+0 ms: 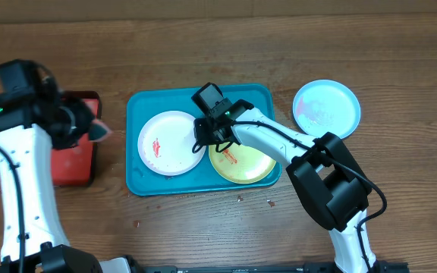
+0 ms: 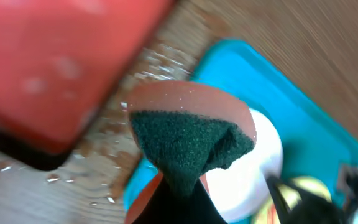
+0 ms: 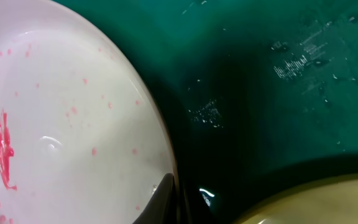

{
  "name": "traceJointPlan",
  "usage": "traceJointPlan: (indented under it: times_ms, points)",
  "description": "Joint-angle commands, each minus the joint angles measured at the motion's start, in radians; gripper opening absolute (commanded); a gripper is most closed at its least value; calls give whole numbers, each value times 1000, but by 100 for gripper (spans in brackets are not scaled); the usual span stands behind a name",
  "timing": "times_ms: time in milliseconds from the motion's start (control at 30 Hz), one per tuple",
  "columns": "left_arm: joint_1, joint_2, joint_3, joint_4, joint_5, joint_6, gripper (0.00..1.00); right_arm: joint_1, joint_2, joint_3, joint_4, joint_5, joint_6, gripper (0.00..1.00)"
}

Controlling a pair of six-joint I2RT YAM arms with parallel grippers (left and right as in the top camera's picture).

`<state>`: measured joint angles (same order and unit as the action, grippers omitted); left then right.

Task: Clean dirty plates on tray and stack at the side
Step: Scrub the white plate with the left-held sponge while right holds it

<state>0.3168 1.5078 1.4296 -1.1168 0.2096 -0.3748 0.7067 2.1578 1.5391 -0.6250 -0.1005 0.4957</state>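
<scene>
The teal tray [image 1: 136,180] holds the white plate [image 1: 171,144], smeared red, and the yellow-green plate [image 1: 243,162], smeared orange. The pale blue plate [image 1: 326,108] lies on the table right of the tray, with faint pink marks. My right gripper [image 1: 202,139] is at the white plate's right rim. In the right wrist view its fingers [image 3: 169,200] pinch the rim of the white plate [image 3: 61,137] over the tray floor [image 3: 278,62]. My left gripper [image 1: 89,125] is above the table between the red tray and the teal tray. It is shut [image 2: 179,190] on an orange-and-green sponge [image 2: 188,140].
A smaller red tray [image 1: 74,157] with a dark rim lies left of the teal tray and also shows in the left wrist view [image 2: 55,62]. Water drops [image 2: 51,178] wet the table beside it. A few crumbs [image 1: 240,199] lie in front of the teal tray.
</scene>
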Motion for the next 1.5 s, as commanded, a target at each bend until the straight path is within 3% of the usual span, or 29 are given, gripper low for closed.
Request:
traceJointPlan:
  times_ms: [0, 333, 600, 867, 1000, 1067, 1233, 1367, 1467]
  points:
    - [-132, 26, 3, 10, 67, 93, 4, 0, 12, 6, -28, 26, 58, 4]
    - [-374, 212, 3, 17, 64, 82, 4, 0, 12, 6, -28, 32, 88, 4]
    - [-392, 418, 3, 31, 72, 69, 4, -1, 12, 6, -11, 82, 89, 4]
    - [-396, 614, 3, 163, 69, 119, 4, -1, 12, 6, 2, 81, 89, 4]
    - [-395, 685, 3, 203, -106, 153, 4, -1, 12, 6, -6, 81, 89, 4]
    - [-394, 692, 3, 183, -259, 124, 4, -1, 12, 6, -10, 81, 89, 4]
    - [-394, 682, 28, 114, -485, 105, 4, -1, 12, 6, -5, 81, 89, 4]
    - [-394, 682, 84, 42, -612, 71, 4, -1, 12, 6, -2, 81, 89, 4]
    - [-394, 682, 144, -9, -622, 25, 4, -1, 12, 6, -1, 81, 89, 4]
